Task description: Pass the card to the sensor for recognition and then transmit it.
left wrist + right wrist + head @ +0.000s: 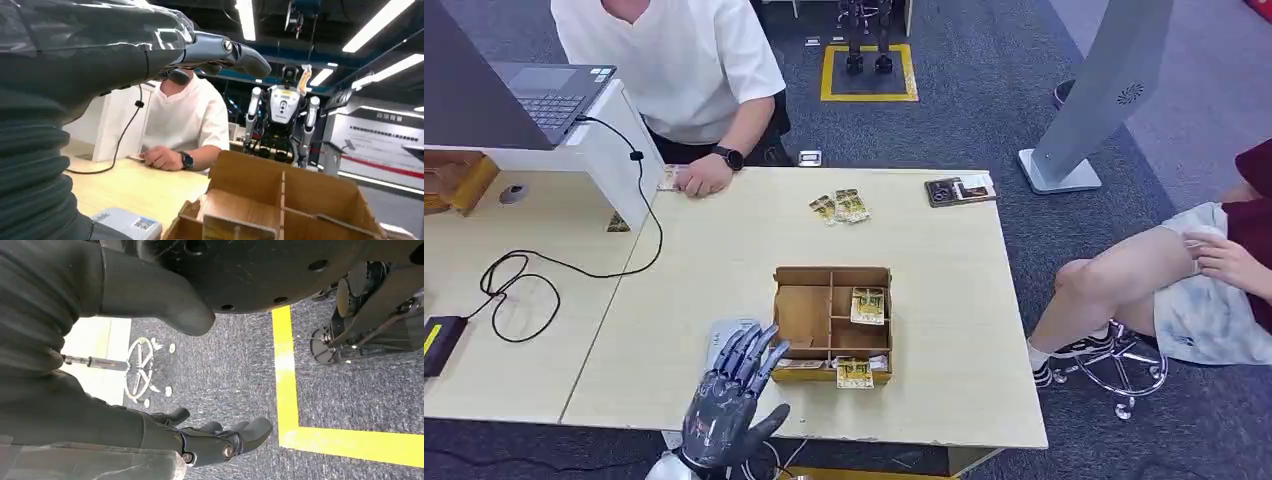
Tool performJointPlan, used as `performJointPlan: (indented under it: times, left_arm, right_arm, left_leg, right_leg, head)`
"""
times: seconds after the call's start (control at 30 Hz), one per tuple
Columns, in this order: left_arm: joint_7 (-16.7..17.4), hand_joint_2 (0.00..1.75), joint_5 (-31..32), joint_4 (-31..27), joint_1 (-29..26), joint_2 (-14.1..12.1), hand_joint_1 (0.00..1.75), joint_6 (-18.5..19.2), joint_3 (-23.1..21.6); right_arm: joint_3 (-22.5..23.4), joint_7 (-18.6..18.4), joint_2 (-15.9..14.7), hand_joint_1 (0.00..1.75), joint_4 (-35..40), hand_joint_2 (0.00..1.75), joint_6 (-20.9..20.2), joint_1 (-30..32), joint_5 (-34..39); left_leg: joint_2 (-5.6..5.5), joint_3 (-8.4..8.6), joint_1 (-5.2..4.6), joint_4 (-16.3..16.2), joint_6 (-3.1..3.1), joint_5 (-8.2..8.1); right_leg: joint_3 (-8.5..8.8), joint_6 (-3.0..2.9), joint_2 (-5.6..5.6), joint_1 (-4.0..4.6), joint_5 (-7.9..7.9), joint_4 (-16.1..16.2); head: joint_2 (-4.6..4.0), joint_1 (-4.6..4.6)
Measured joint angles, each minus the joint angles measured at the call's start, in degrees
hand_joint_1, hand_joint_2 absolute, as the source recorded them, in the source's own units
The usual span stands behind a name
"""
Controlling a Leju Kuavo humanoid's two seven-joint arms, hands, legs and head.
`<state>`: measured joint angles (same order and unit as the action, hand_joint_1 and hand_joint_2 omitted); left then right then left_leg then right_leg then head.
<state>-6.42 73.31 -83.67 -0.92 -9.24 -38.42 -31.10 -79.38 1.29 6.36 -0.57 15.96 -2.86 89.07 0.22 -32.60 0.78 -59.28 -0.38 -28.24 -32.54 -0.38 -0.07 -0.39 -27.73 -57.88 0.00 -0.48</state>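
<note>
Table [724,270]: pale wood-look laminate, smooth, matt. Divided box [804,277]: brown cardboard, raw-cut edges. Cards [868,305]: glossy printed paper. Left hand [726,398]: dark plastic w/ sheen. Floor [984,110]: rough grey carpet.

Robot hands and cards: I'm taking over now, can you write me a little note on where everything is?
Left hand: open, fingers spread, holding nothing, above the grey sensor beside the cardboard box.
Right hand: hanging over the floor, holding nothing.
Cards: some in the box, more loose farther up the table.
Done: no card picked yet.
Left: take a card, show the sensor, pass it on.
</note>
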Motion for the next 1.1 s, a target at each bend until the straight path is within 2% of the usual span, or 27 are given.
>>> performJointPlan:
  times: [0.2, 0.43, 0.77, 1.1]
  left_arm:
    - [7.3, 1.75, 3.8, 2.3, 2.1, -2.0, 0.00, 0.2, -3.9]
    - [12.9, 1.75, 8.3, 2.7, 3.2, -3.3, 0.00, 1.9, -4.9]
    - [16.5, 1.75, 10.6, 2.7, 3.5, -4.2, 0.00, 5.4, -5.0]
    - [17.1, 1.75, 9.4, 2.6, 4.2, -5.6, 0.00, 10.0, -5.0]
  right_arm:
    - [0.0, 0.0, 0.0, 0.00, 0.0, 1.75, 0.0, 0.1, 0.0]
    - [0.0, 0.0, 0.0, 0.00, 0.0, 1.75, -0.2, 0.2, 0.0]
    - [0.0, 0.0, 0.0, 0.00, -0.2, 1.75, -0.8, 0.5, 0.0]
    - [0.0, 0.0, 0.0, 0.00, -0.4, 1.75, -1.1, 0.5, 0.0]
  left_leg:
    - [-0.01, -0.01, 0.00, 0.0, 0.00, 0.00]
    - [0.00, -0.01, 0.00, 0.0, 0.00, 0.00]
    - [0.00, -0.01, 0.00, 0.0, 0.00, 0.00]
    - [0.00, 0.00, 0.00, 0.0, 0.00, 0.00]
  right_leg:
    - [0.00, 0.00, -0.01, 0.00, 0.00, 0.0]
    - [0.00, 0.00, 0.00, 0.00, 0.00, 0.0]
    - [0.00, 0.00, 0.00, 0.00, 0.00, 0.0]
    - [0.00, 0.00, 0.00, 0.00, 0.00, 0.0]
  head:
    - [0.00, 0.02]
    - [0.00, 0.04]
    - [0.00, 0.02]
    - [0.00, 0.02]
